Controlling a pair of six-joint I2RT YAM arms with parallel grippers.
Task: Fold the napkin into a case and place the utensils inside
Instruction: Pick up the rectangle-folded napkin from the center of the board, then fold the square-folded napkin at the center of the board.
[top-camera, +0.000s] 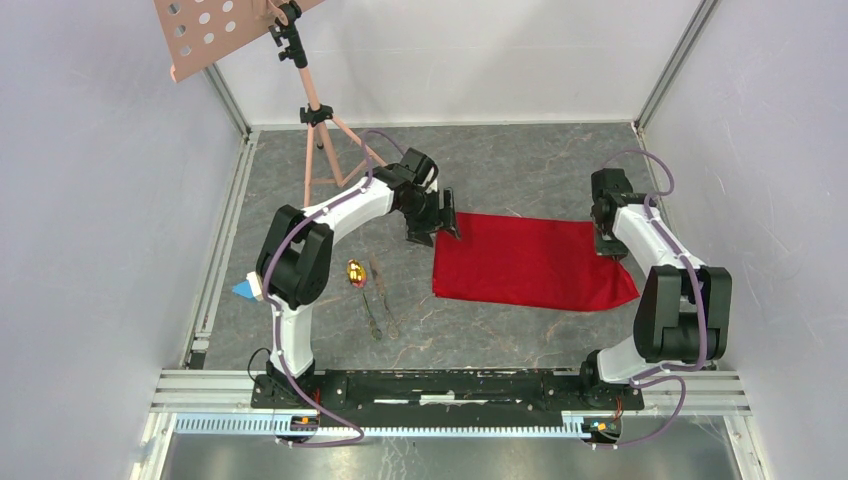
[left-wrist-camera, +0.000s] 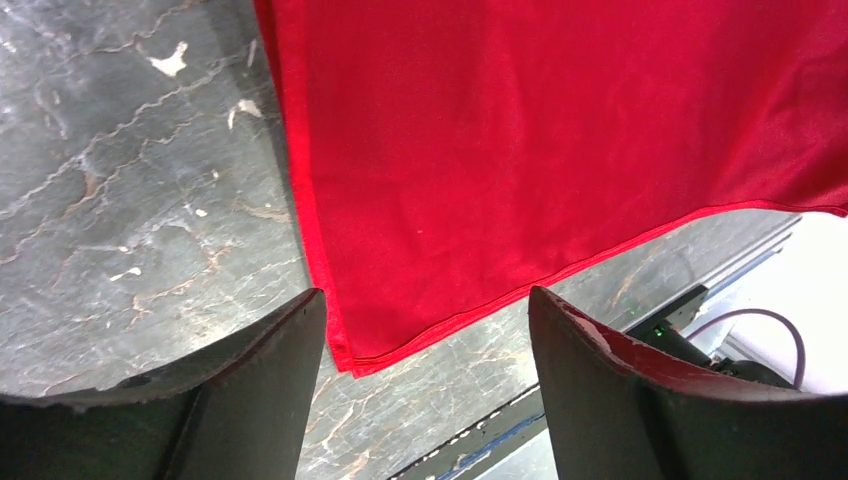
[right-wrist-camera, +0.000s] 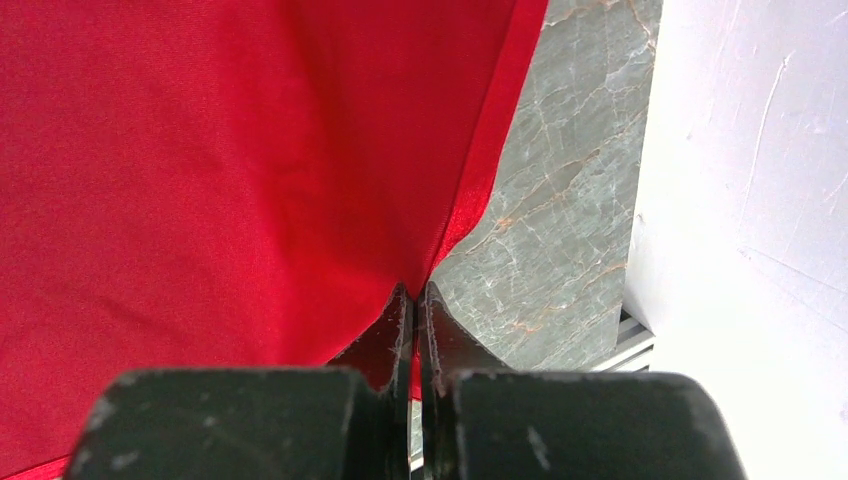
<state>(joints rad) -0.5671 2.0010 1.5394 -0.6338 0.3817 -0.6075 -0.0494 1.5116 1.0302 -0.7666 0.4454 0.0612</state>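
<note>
The red napkin (top-camera: 530, 262) lies folded flat on the grey table, right of centre; its near right corner is drawn to a point. My left gripper (top-camera: 446, 228) is open and empty, above the napkin's far left corner. In the left wrist view the napkin (left-wrist-camera: 500, 130) shows layered edges, with one corner between the spread fingers of the gripper (left-wrist-camera: 427, 295). My right gripper (top-camera: 607, 247) is shut on the napkin's right edge. In the right wrist view its tips (right-wrist-camera: 413, 290) pinch the cloth (right-wrist-camera: 200, 170). The utensils lie left of the napkin: a gold spoon (top-camera: 355, 273) and thin dark pieces (top-camera: 376, 302).
A pink tripod stand (top-camera: 318, 120) with a perforated board stands at the back left. A small blue block (top-camera: 243, 290) lies by the left arm's elbow. White walls close in both sides; a metal rail (top-camera: 450, 385) runs along the near edge.
</note>
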